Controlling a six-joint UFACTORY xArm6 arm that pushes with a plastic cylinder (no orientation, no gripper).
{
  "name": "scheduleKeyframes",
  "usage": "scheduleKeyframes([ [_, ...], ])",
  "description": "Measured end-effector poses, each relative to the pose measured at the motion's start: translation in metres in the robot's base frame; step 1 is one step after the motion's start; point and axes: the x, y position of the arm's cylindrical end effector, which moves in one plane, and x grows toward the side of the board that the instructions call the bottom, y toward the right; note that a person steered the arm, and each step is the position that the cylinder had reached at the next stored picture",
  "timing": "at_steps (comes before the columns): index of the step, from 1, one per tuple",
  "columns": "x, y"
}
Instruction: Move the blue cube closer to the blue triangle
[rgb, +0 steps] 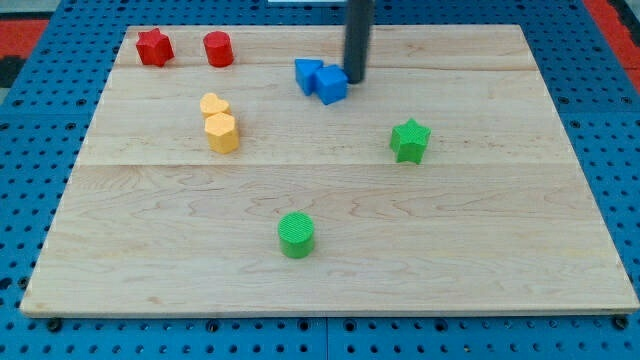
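The blue cube (331, 84) sits near the view's top middle of the wooden board. The blue triangle (307, 74) lies just to its left, touching it or nearly so. The dark rod comes down from the view's top edge. My tip (356, 79) rests on the board at the blue cube's right side, close against it.
A red star (154, 46) and a red cylinder (218, 48) stand at the top left. A yellow heart (213, 105) and a yellow hexagon (222, 132) sit left of centre. A green star (409, 140) is at right, a green cylinder (296, 235) at lower middle.
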Motion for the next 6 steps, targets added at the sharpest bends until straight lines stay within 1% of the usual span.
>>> scheduleKeyframes([
  [1, -0.016, -0.075],
  [2, -0.012, -0.054],
  [3, -0.009, 0.039],
  [4, 0.032, 0.042],
  [5, 0.021, -0.046],
  [6, 0.003, -0.156],
])
